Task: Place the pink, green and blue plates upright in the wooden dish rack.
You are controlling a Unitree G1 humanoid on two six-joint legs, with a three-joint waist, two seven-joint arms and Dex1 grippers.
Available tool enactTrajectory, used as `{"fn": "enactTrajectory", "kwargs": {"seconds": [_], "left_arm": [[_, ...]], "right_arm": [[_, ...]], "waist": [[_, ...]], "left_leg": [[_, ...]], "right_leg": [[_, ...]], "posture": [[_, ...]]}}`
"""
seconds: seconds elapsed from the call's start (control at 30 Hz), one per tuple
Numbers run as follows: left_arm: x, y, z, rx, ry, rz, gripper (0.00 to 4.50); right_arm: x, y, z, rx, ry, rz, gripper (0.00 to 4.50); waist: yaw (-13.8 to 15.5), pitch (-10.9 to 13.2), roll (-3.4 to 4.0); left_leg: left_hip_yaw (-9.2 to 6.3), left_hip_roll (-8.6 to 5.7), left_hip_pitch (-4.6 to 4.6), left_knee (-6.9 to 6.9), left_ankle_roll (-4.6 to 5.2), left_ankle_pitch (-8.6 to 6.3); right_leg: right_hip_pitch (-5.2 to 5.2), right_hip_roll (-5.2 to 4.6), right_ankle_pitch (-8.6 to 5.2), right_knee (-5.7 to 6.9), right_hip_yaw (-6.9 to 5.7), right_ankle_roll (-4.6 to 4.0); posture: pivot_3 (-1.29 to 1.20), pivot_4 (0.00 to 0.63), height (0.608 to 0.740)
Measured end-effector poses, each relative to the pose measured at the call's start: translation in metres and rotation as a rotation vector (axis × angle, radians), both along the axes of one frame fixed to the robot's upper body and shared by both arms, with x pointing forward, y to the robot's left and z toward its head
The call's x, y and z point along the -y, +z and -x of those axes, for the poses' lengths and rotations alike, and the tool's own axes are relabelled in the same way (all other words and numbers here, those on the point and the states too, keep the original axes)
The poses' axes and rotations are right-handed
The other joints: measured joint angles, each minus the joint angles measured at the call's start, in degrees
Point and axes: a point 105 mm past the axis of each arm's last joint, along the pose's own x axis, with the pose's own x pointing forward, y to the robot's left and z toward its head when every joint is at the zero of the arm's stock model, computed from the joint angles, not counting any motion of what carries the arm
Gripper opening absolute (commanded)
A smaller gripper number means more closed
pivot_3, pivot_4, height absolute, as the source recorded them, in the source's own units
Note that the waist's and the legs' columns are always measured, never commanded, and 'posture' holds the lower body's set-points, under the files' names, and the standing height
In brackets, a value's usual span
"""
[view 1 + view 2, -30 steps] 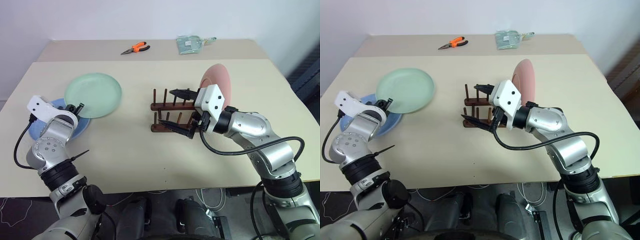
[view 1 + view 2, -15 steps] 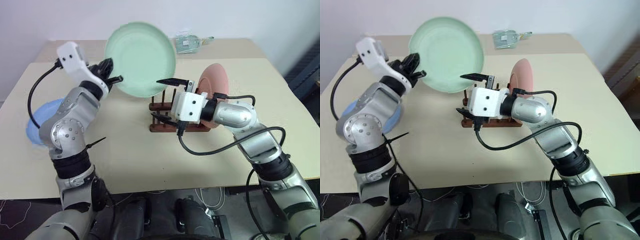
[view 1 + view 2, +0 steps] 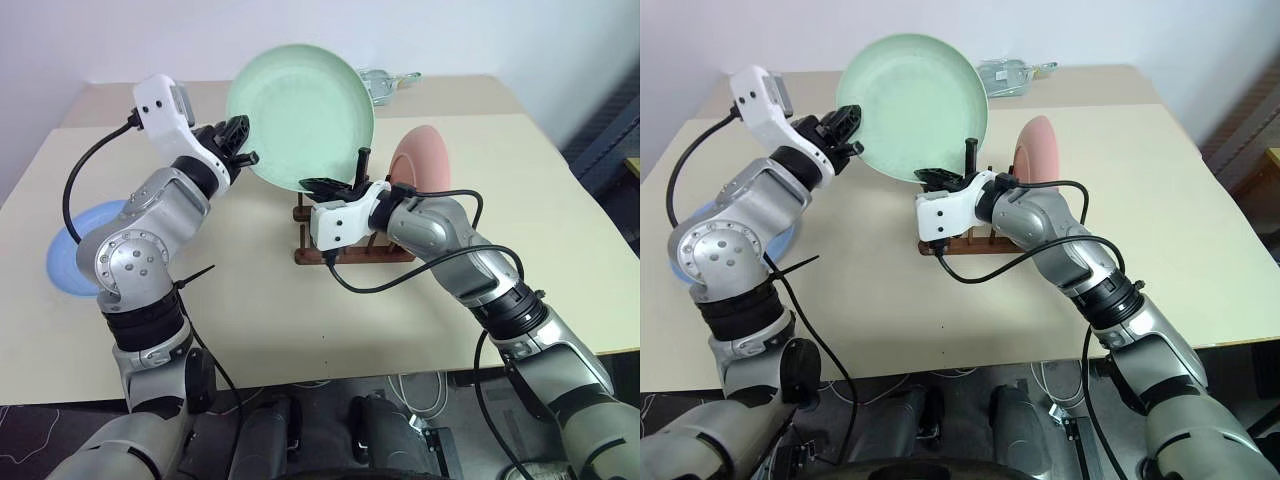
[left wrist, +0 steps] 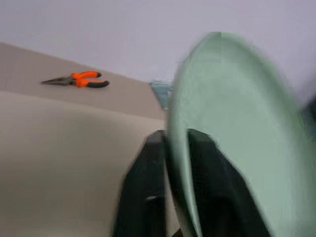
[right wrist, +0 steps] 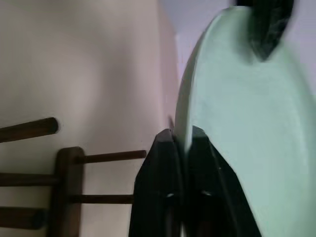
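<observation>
The green plate (image 3: 300, 115) is held in the air, tilted nearly upright, over the left end of the wooden dish rack (image 3: 350, 245). My left gripper (image 3: 238, 142) is shut on its left rim, one finger on each side (image 4: 153, 173). My right gripper (image 3: 333, 185) is shut on its lower rim, just above the rack's pegs (image 5: 98, 157). At the rack's right end the pink plate (image 3: 420, 160) stands upright. Far to the left, the blue plate (image 3: 75, 255) lies flat on the table.
Orange pliers (image 4: 79, 79) and a small packet (image 3: 1010, 72) lie at the back of the table (image 3: 520, 230). The right arm's black cable (image 3: 400, 285) loops in front of the rack. Bare tabletop stretches in front of and to the right of the rack.
The left arm lifted the green plate off the blue one, up and to the right, tipping it upright. The right gripper rolled, moved left and shut on the plate's lower rim.
</observation>
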Motion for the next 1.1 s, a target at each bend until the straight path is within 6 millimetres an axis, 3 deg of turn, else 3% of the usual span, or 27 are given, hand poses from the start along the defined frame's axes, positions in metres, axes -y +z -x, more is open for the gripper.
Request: {"fn": "enactTrajectory", "kwargs": {"seconds": [0.03, 0.13, 0.2, 0.27, 0.33, 0.4, 0.57, 0.67, 0.77, 0.9, 1.1], "left_arm": [[0.001, 0.003, 0.001, 0.016, -0.011, 0.026, 2.62], [-0.014, 0.021, 0.003, 0.111, 0.043, 0.101, 2.62], [-0.04, 0.038, 0.006, 0.211, 0.149, 0.066, 2.62], [-0.075, 0.045, 0.011, 0.297, 0.302, -0.107, 2.62], [-0.1, 0.031, 0.012, 0.297, 0.399, -0.255, 2.62], [-0.109, -0.001, 0.009, 0.245, 0.404, -0.393, 2.62], [-0.081, -0.056, 0.014, 0.228, 0.22, -0.546, 2.62], [-0.055, -0.096, 0.03, 0.179, 0.039, -0.549, 2.62], [-0.028, -0.131, 0.051, 0.106, -0.159, -0.511, 2.62], [-0.012, -0.133, 0.071, 0.112, -0.323, -0.537, 2.62], [-0.009, -0.133, 0.074, 0.108, -0.367, -0.553, 2.62]], "right_arm": [[0.001, -0.004, -0.001, -0.005, -0.009, 0.006, 0.0], [0.004, -0.008, -0.001, -0.008, -0.019, -0.005, 0.0], [0.009, -0.005, -0.001, -0.019, -0.024, -0.058, 0.0], [0.017, 0.005, 0.006, -0.076, -0.001, -0.207, 0.0], [0.027, 0.019, 0.014, -0.135, 0.034, -0.348, 0.0], [0.035, 0.041, 0.028, -0.212, 0.113, -0.52, 0.0], [0.033, 0.071, 0.059, -0.471, 0.308, -0.853, 0.0], [0.037, 0.066, 0.071, -0.726, 0.36, -1.092, 0.0], [0.034, 0.057, 0.078, -0.909, 0.358, -1.208, 0.0], [0.04, 0.056, 0.073, -0.938, 0.292, -1.277, 0.0], [0.043, 0.047, 0.067, -0.976, 0.218, -1.339, 0.0]], "waist": [[0.1, 0.0, 0.0], [0.0, 0.0, 0.0], [-0.2, 0.0, 0.0], [-0.5, 0.0, 0.03], [-0.4, 0.0, 0.1], [-0.2, 0.0, 0.1], [0.0, 0.0, 0.05], [-0.2, 0.0, 0.08], [-0.4, 0.0, 0.16], [-0.4, 0.0, 0.3], [-0.2, 0.0, 0.32]], "left_leg": [[-0.01, -0.01, 0.0, 0.01, -0.01, 0.0], [-0.01, -0.01, 0.0, 0.0, -0.02, 0.0], [-0.01, -0.01, 0.04, -0.07, -0.09, 0.03], [0.04, 0.01, 0.15, -0.25, -0.15, 0.07], [0.06, 0.03, 0.17, -0.31, -0.16, 0.08], [0.03, 0.06, 0.14, -0.26, -0.17, 0.07], [-0.11, 0.07, 0.09, -0.28, -0.09, 0.0], [-0.07, 0.07, 0.05, -0.41, 0.24, -0.2], [-0.03, 0.07, -0.01, -0.44, 0.25, -0.21], [0.0, 0.09, 0.03, -0.44, 0.23, -0.19], [0.03, 0.09, 0.01, -0.44, 0.29, -0.21]], "right_leg": [[0.03, -0.02, 0.0, -0.01, -0.04, 0.0], [0.02, -0.01, 0.0, -0.01, -0.04, 0.0], [0.02, 0.03, 0.0, -0.01, -0.06, 0.0], [0.01, 0.06, 0.0, -0.01, -0.07, 0.0], [0.01, 0.06, 0.0, -0.01, -0.13, -0.01], [0.06, -0.03, 0.0, -0.03, -0.26, -0.01], [0.06, -0.45, 0.11, -0.13, -0.77, -0.23], [-0.05, -0.53, 0.11, -0.13, -0.81, -0.25], [-0.19, -0.54, -0.01, -0.11, -0.83, -0.46], [-0.16, -0.55, -0.01, -0.12, -0.84, -0.57], [-0.16, -0.55, -0.01, -0.19, -0.84, -0.57]], "posture": [[0.0, 0.15, 0.74], [0.0, 0.15, 0.74], [0.0, 0.15, 0.74], [0.0, 0.15, 0.74], [0.0, 0.15, 0.74], [0.0, 0.15, 0.74], [0.0, 0.15, 0.74], [0.0, 0.15, 0.74], [0.0, 0.15, 0.74], [0.0, 0.15, 0.74], [0.0, 0.15, 0.74]]}}
